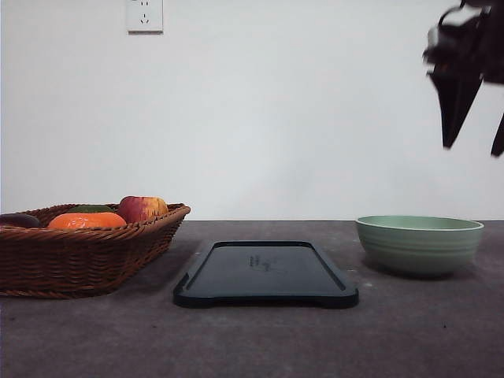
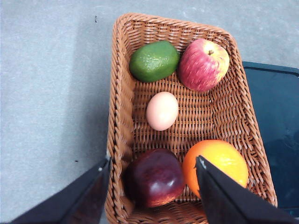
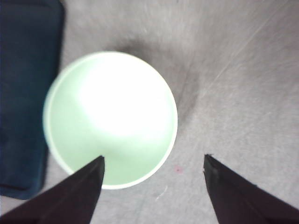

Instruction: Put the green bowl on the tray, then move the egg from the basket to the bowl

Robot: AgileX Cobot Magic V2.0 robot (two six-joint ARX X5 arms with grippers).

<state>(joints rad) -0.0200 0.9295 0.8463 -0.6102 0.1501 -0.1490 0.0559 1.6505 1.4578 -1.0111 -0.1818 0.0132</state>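
Bowl placement is the step in hand, and it has not begun: the bowl sits empty on the counter at the right, just beside the tray but not on it.

At the left stands the basket, its near wall hiding most of its load in the front view, where an orange and an apple poke above the rim. The left wrist view looks straight down into it and shows what the front cannot: the egg lies in the middle of the basket floor, apart from a green fruit, the apple, the orange and a dark red fruit. The left gripper hangs open above the basket.

The tray lies bare in the centre, between basket and bowl.

At the right, the right gripper hangs high above the bowl, well clear of it, open. Its wrist view shows one finger over the bowl's rim and the other over bare counter.

The next move probably calls for the right gripper to descend, pinch the rim, lift the bowl and carry it left onto the tray; the egg comes after.
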